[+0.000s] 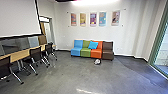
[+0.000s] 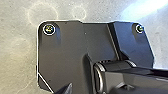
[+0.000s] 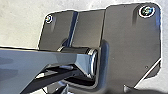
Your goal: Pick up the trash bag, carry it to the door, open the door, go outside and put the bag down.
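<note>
Gray floor, whitish trash bag just in front of the orange seat, can't tell how wide either gripper is.

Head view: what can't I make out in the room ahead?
- Pale bundle on the floor by the colored seats: head view, too small to tell what it is.
- Wall posters: head view, too small to read.
- Table: head view, near end cut off by the left edge.
- White screen: head view, cut off by the left and top edges.
</note>
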